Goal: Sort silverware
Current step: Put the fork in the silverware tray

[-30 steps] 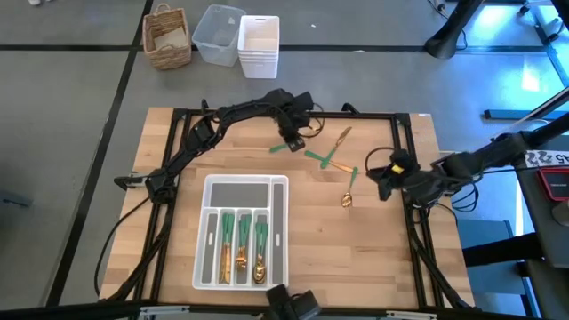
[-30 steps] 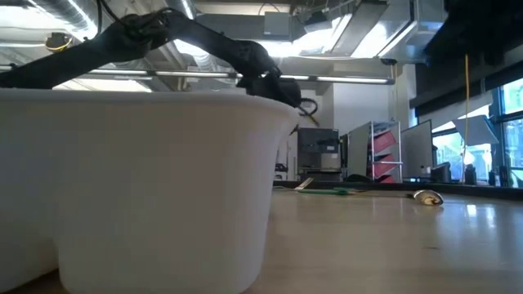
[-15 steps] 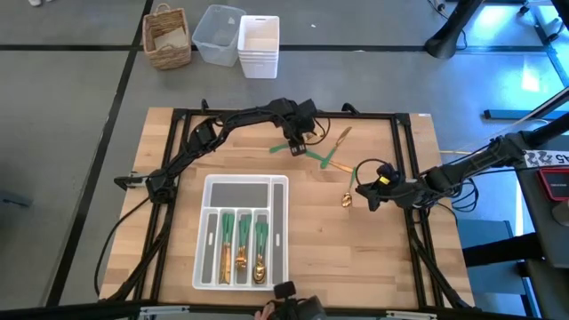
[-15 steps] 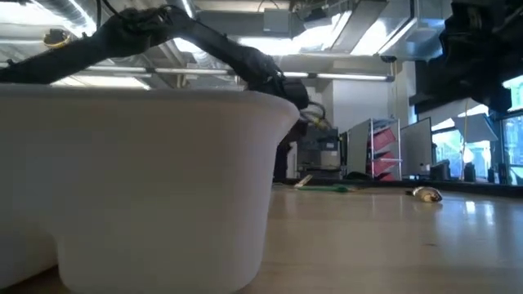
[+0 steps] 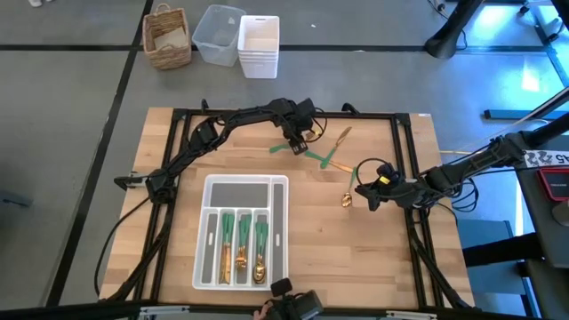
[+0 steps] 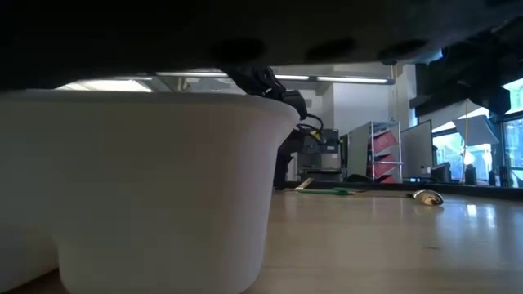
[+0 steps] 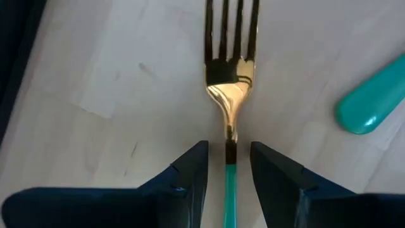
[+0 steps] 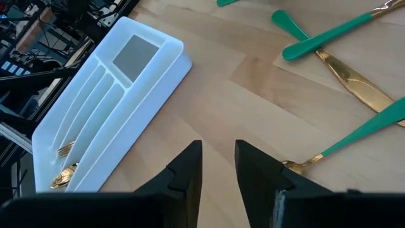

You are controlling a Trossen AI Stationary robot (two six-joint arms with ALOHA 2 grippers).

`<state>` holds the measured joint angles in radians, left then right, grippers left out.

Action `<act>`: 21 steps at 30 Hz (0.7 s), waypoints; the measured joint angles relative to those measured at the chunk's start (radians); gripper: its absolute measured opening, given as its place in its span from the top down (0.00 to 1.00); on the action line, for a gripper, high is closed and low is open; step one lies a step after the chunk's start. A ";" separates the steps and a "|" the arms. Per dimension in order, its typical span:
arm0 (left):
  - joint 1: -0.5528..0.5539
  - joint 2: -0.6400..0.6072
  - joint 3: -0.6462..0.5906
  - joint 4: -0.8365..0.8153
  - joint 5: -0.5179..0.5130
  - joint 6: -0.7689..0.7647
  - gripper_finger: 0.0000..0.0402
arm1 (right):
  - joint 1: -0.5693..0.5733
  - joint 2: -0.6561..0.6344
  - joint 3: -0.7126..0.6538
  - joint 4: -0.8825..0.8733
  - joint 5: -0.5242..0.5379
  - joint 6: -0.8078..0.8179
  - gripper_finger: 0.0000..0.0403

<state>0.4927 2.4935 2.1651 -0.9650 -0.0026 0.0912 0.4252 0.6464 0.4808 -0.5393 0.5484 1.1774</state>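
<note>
Left gripper (image 7: 228,166) released, straddling the fork (image 7: 231,88) near the worktop's far edge; light, slick, best pinched at its neck

A grey floor (image 5: 80,133) is spreading around the wooden bench (image 5: 311,249). Beyond the bench's far edge a wicker basket (image 5: 167,37), a clear bin (image 5: 217,34) and a white stack of bins (image 5: 259,46) are sitting on it. Ceiling strip lights (image 6: 335,79) are glowing, windows (image 6: 458,151) are letting daylight in, and a shelving rack (image 6: 376,151) is standing behind.
</note>
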 joint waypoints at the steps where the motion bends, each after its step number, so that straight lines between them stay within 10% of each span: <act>1: 0.000 0.000 0.000 0.000 -0.001 0.001 0.72 | 0.000 0.000 0.000 0.000 0.001 0.000 0.76; 21: 0.007 0.000 0.000 -0.029 0.031 0.024 0.72 | 0.000 0.000 0.000 0.000 -0.003 -0.001 0.76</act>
<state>0.5000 2.4935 2.1651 -0.9944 0.0287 0.1154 0.4252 0.6464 0.4808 -0.5392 0.5458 1.1767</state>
